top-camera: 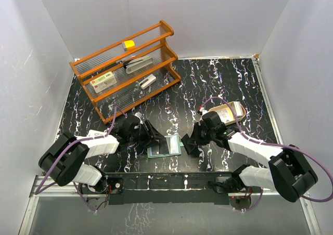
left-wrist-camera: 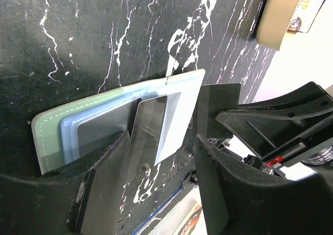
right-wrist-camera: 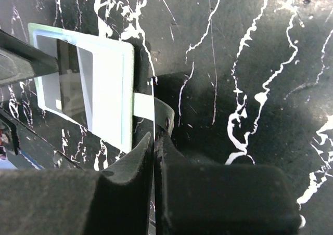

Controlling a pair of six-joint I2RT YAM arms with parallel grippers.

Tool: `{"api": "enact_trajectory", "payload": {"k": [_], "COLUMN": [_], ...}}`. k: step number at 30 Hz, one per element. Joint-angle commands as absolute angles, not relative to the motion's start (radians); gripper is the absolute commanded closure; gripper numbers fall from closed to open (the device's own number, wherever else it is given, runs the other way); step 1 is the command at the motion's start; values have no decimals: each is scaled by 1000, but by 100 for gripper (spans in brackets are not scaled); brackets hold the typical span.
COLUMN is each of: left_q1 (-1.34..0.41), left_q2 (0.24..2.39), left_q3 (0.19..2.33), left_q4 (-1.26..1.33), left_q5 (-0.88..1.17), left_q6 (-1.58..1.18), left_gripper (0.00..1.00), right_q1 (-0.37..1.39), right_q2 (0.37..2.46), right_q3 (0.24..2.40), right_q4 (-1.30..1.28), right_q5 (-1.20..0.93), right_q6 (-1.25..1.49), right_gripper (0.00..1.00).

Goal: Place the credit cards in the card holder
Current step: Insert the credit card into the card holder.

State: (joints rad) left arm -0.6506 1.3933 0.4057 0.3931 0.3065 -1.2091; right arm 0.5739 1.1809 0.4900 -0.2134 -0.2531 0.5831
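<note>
The card holder (top-camera: pixel 164 145) lies open and flat between my grippers, green outside and pale blue-grey inside. In the left wrist view the holder (left-wrist-camera: pixel 93 120) has a dark glossy credit card (left-wrist-camera: pixel 151 126) standing in its pocket. My left gripper (left-wrist-camera: pixel 161 152) is open and empty, its fingers astride the holder's near edge; it also shows in the top view (top-camera: pixel 151 133). My right gripper (right-wrist-camera: pixel 155 136) is shut on a thin card (right-wrist-camera: pixel 153 107) seen edge-on, at the holder's (right-wrist-camera: pixel 104 84) edge beside the snap strap (right-wrist-camera: pixel 166 115). That card shows flat and dark in the left wrist view (left-wrist-camera: pixel 218 107).
A tan oval tray (top-camera: pixel 238 110) behind the right arm holds printed cards (left-wrist-camera: pixel 307 6). An orange wooden rack (top-camera: pixel 125 63) at the back left carries a white box with a red label (top-camera: pixel 104 80) and other small items. White walls enclose the black marbled table.
</note>
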Motion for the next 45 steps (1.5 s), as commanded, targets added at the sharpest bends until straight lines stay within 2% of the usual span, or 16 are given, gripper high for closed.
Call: {"api": "enact_trajectory", "payload": {"k": [1, 18, 24, 31, 39, 45], "left_q1": [-670, -733, -733, -733, -732, -731], "left_q2": [1393, 1497, 1447, 1338, 1353, 1417], "left_q3": [405, 500, 518, 559, 516, 509], "left_q4": [391, 457, 287, 36, 103, 158], "left_q5": [305, 306, 263, 216, 258, 293], "left_q6": [-1230, -1237, -1195, -1118, -1129, -1137], "left_gripper": [48, 50, 50, 50, 50, 50], "right_q1": [571, 589, 589, 589, 590, 591], "right_q2": [1198, 1220, 1208, 1147, 1087, 1117], "right_q3": [465, 432, 475, 587, 581, 554], "right_q4": [-85, -30, -110, -359, -283, -233], "right_q5": [-293, -288, -261, -207, -390, -399], "right_q6": [616, 643, 599, 529, 645, 679], "right_gripper": [100, 100, 100, 100, 100, 100]}}
